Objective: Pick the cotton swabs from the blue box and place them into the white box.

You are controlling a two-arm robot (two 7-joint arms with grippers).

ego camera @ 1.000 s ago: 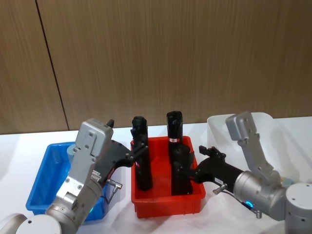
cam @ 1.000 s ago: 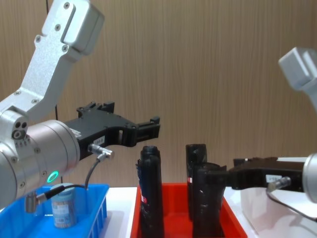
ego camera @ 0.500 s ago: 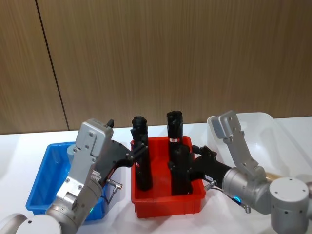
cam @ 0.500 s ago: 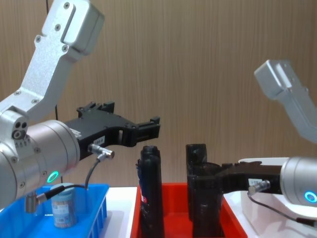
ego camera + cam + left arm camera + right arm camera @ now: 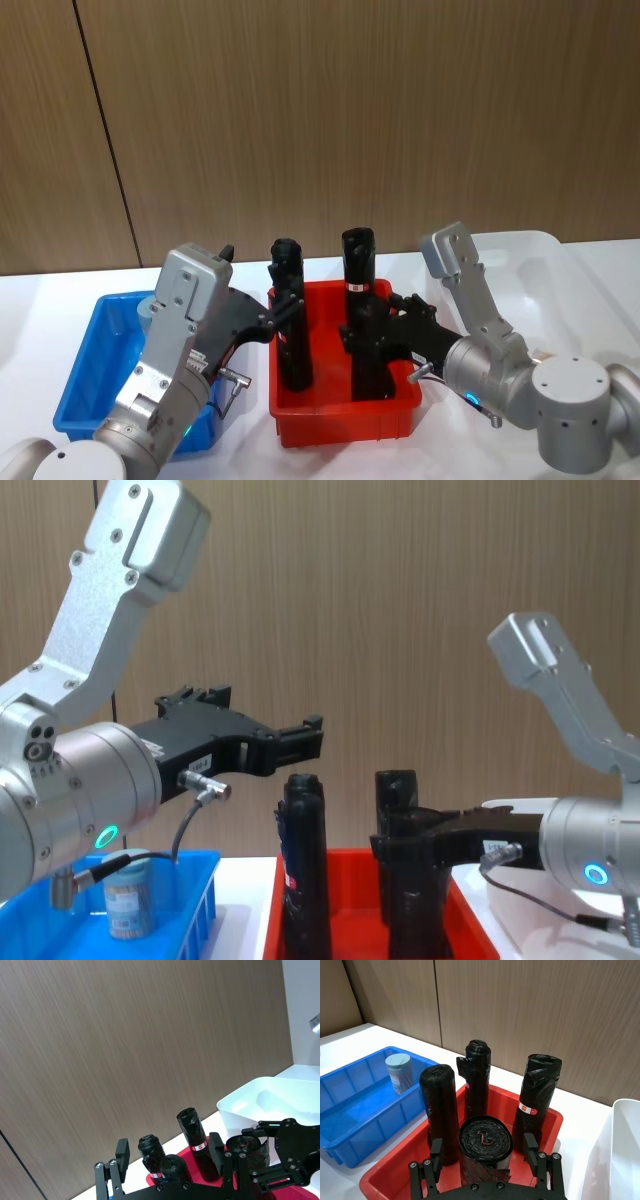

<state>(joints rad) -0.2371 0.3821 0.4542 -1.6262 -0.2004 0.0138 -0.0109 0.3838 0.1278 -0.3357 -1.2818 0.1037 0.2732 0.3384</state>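
One cotton swabs jar [image 5: 399,1073] with a pale blue lid stands upright in the blue box [image 5: 350,1110], and shows low in the chest view [image 5: 127,905]. My left gripper [image 5: 283,311] hangs open above the gap between the blue box [image 5: 85,380] and the red bin, holding nothing. My right gripper [image 5: 372,335] is open over the red bin, its fingers [image 5: 436,1152] flanking the front black cylinder [image 5: 485,1145] without touching it. The white box [image 5: 560,265] sits at the right.
The red bin [image 5: 340,425] stands between the two boxes and holds four tall black wrapped cylinders [image 5: 288,320]. They rise well above its rim. A wooden wall lies close behind the table. My left arm's body covers much of the blue box in the head view.
My right arm has swung left from beside the white box to over the red bin, bringing its fingers around the front black cylinder. The left arm and the jar have not moved.
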